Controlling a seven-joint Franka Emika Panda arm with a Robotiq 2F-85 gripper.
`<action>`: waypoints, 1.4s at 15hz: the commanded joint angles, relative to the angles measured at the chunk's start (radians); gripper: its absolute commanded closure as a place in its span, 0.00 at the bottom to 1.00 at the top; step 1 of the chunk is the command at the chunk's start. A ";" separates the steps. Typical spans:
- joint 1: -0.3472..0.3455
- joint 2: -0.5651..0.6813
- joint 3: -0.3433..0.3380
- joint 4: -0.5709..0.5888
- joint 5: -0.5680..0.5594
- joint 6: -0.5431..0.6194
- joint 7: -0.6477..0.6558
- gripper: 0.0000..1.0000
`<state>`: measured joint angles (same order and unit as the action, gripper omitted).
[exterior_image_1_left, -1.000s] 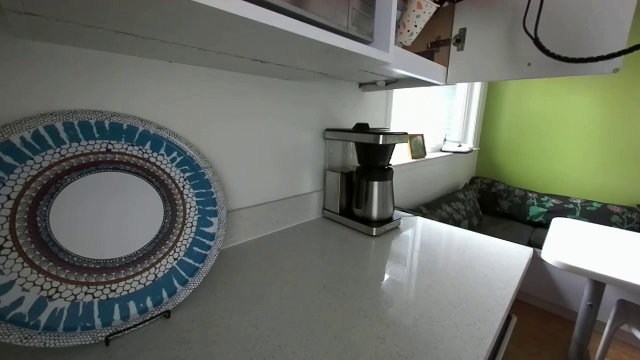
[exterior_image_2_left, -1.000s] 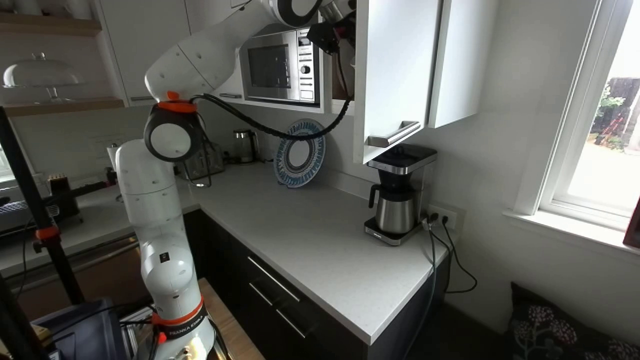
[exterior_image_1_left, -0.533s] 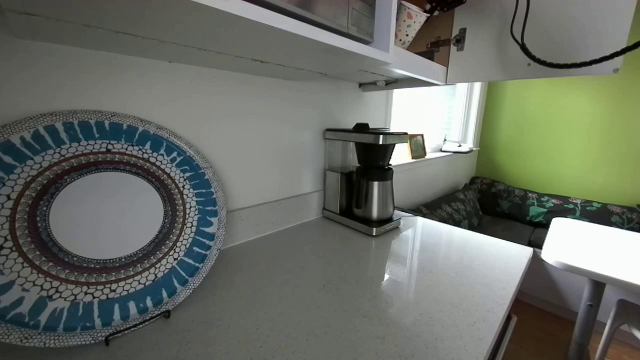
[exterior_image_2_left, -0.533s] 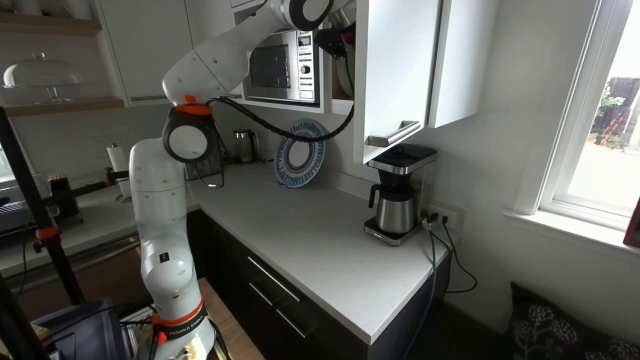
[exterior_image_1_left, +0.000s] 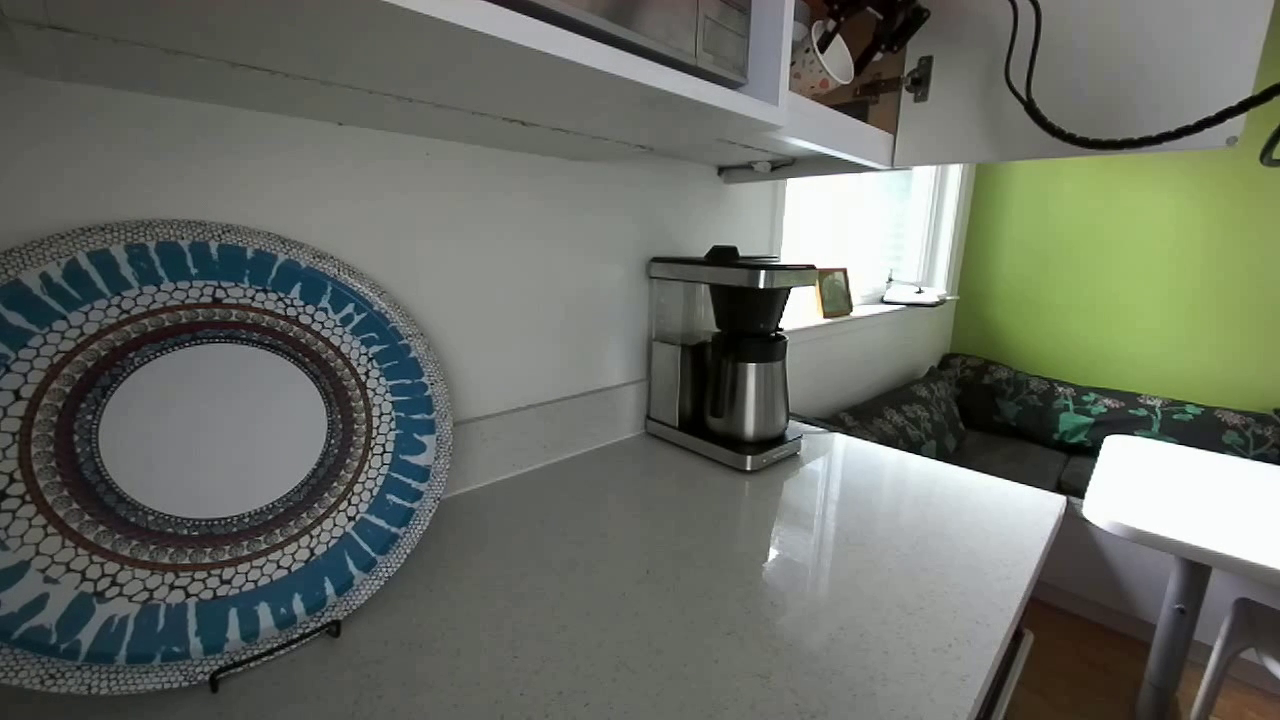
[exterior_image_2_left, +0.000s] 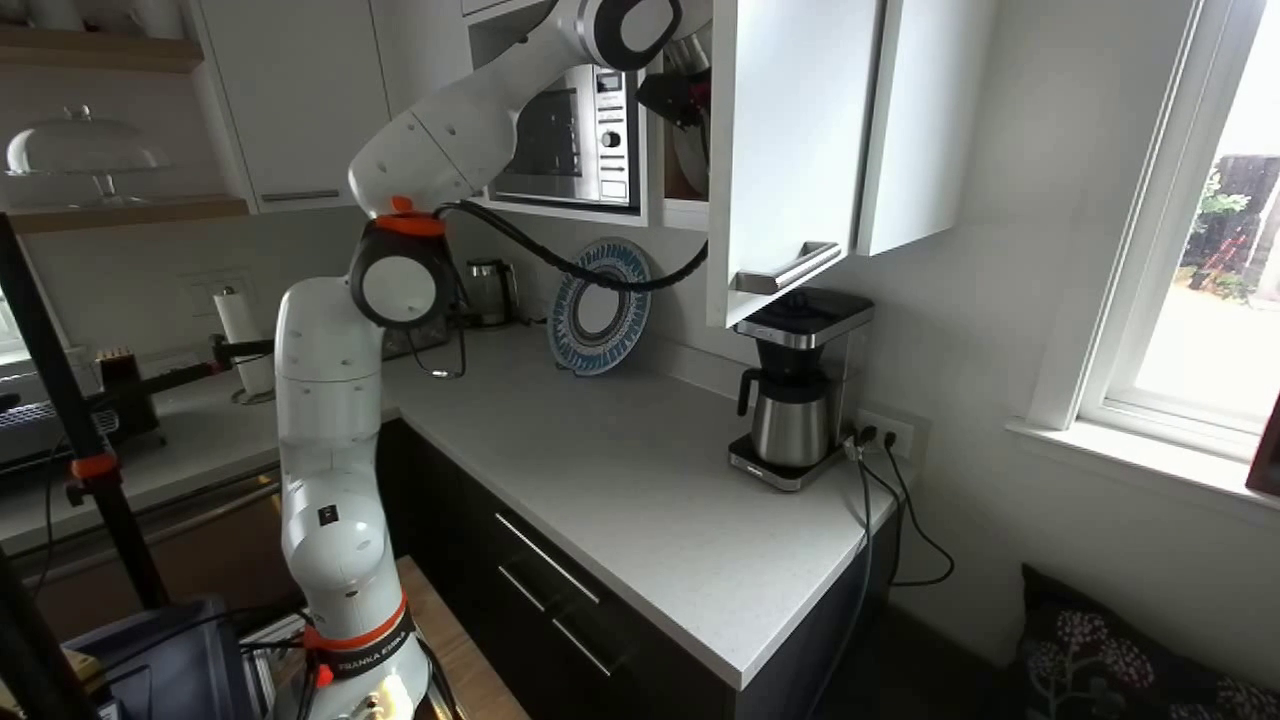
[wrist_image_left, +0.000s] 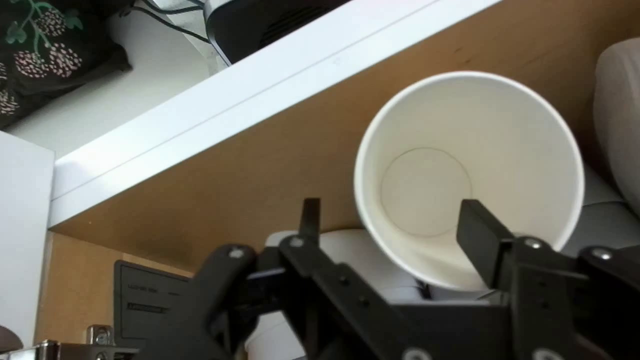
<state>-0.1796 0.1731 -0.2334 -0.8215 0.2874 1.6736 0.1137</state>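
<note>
Your arm is glossy white, with orange bands, a ribbed black cable and a dark base ring marked FRANKA EMIKA; your black, angular pincer carries small silvery screws.

In an exterior view: lime-green painted wall, far R; bright white-framed window to its L; dk floral-cushioned bench below.
</note>
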 joint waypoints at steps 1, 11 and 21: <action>-0.019 0.048 -0.006 0.082 0.016 -0.036 0.022 0.00; -0.050 0.121 -0.017 0.157 0.008 -0.006 0.048 0.35; -0.048 0.161 0.023 0.203 0.083 0.093 0.026 0.07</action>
<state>-0.2213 0.3040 -0.2280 -0.6647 0.3288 1.7397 0.1390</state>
